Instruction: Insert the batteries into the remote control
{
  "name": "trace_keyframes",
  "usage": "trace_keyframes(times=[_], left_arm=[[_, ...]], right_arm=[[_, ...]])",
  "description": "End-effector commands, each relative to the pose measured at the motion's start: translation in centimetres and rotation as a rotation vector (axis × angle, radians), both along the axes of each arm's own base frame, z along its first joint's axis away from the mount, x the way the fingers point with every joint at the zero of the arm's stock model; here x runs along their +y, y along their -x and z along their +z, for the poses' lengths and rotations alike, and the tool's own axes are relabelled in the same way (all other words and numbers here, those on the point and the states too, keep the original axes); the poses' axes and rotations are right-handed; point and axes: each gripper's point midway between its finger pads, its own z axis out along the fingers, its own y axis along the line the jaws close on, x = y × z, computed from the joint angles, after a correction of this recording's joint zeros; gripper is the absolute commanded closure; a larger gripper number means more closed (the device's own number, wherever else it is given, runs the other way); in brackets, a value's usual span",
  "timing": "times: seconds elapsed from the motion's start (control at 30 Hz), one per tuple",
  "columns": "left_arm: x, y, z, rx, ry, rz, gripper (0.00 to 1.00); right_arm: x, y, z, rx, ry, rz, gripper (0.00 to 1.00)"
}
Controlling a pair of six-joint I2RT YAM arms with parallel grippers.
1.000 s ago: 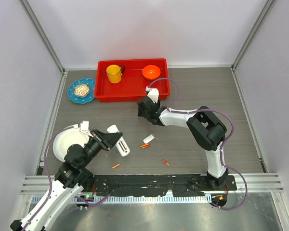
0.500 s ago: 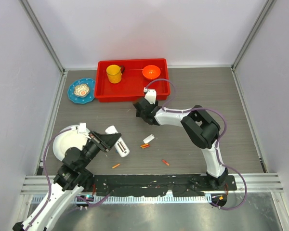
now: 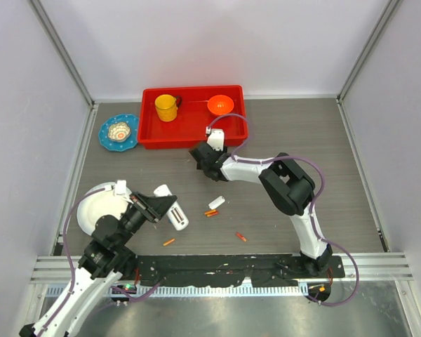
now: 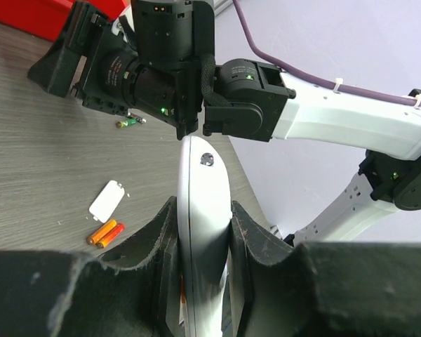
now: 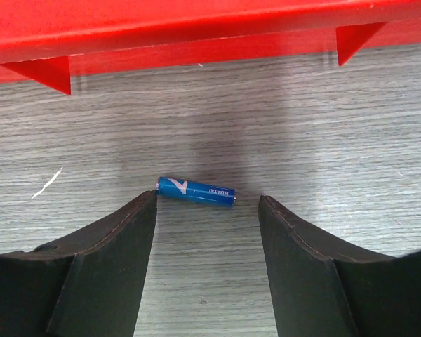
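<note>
My left gripper (image 3: pixel 167 204) is shut on the white remote control (image 3: pixel 175 214), holding it on edge above the table; in the left wrist view the remote (image 4: pixel 203 203) stands between the pads. The white cover piece (image 3: pixel 217 202) lies next to two orange-red batteries (image 3: pixel 211 212); both also show in the left wrist view, the cover (image 4: pixel 107 200) and the batteries (image 4: pixel 105 233). My right gripper (image 3: pixel 198 154) is open and low near the red tray's front wall. A blue battery (image 5: pixel 196 190) lies just beyond its fingertips (image 5: pixel 144 210), its left end at the left tip.
The red tray (image 3: pixel 175 142) holds a yellow cup (image 3: pixel 166 107) and an orange bowl (image 3: pixel 221 105). A blue dish (image 3: pixel 118 131) sits at back left, a white plate (image 3: pixel 91 207) by my left arm. Loose batteries lie at front: one orange (image 3: pixel 168 241), one red (image 3: pixel 241 236).
My right gripper has moved down slightly. My left gripper still holds the remote, shifted slightly.
</note>
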Motion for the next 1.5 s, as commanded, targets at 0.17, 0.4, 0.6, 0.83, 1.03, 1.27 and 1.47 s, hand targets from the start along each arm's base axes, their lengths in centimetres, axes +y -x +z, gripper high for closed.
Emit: trace_keyframes(times=[0.17, 0.4, 0.6, 0.83, 1.03, 1.27, 1.47], left_arm=[[0.4, 0.3, 0.9, -0.032, 0.037, 0.01, 1.0], [0.4, 0.2, 0.7, -0.027, 0.037, 0.012, 1.0], [0.4, 0.1, 0.6, -0.025, 0.036, 0.013, 1.0], [0.4, 0.1, 0.5, -0.019, 0.029, 0.015, 1.0], [0.5, 0.1, 0.4, -0.02, 0.026, 0.02, 1.0], [0.4, 0.1, 0.3, -0.02, 0.028, 0.015, 1.0], [0.4, 0.1, 0.3, -0.02, 0.031, 0.012, 1.0]], right_arm=[[1.1, -0.6, 0.3, -0.023, 0.013, 0.001, 0.36], [1.2, -0.9, 0.5, -0.031, 0.006, -0.02, 0.33], [1.7, -1.2, 0.8, -0.033, -0.032, -0.06, 0.33], [1.8, -1.4, 0.1, -0.021, -0.042, -0.092, 0.37], [1.2, -0.7, -0.8, 0.0, -0.012, -0.086, 0.46], [0.0, 0.7, -1.5, 0.019, 0.009, -0.07, 0.63], [-1.2, 1.6, 1.6, -0.011, 0.04, -0.001, 0.74]])
